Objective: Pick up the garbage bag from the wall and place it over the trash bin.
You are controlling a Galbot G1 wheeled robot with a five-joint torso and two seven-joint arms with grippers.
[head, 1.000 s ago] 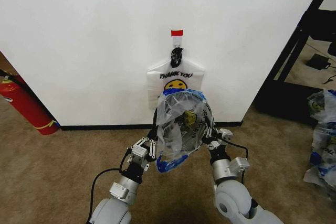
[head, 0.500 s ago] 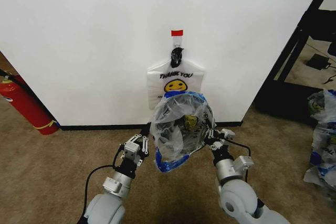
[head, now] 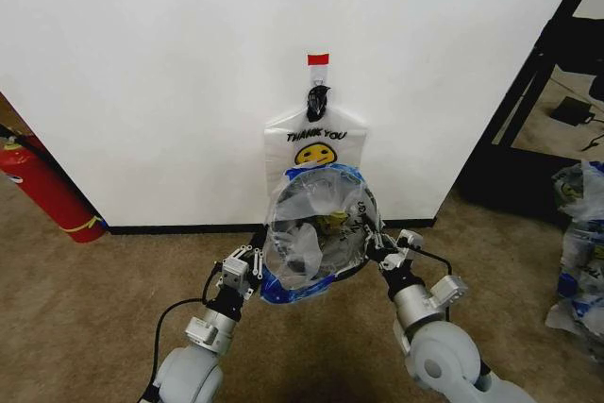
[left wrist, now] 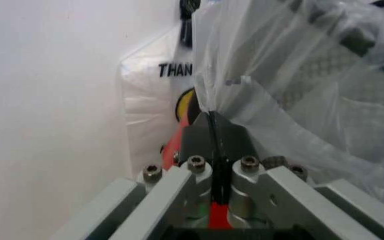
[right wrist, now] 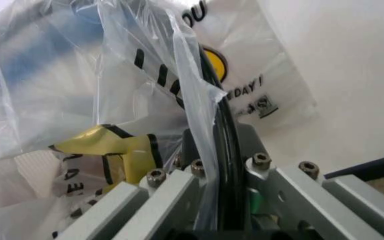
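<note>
While its mouth is stretched wide facing up, the garbage bag (head: pixel 316 238) sits over the trash bin (left wrist: pixel 199 145) below the wall (head: pixel 151 73) hook, left gripper (head: pixel 257 263) and right gripper (head: pixel 375 244) each clamping one rim side, more bags (head: pixel 316 143) hanging flat behind

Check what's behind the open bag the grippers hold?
Behind the garbage bag hangs another smiley bag on the wall hook; its lower part is covered. Left gripper, right gripper pinch the edges.

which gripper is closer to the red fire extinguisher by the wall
Left. The left gripper pinches the garbage bag's rim on the side facing the fire extinguisher; the right gripper grips the far rim.
</note>
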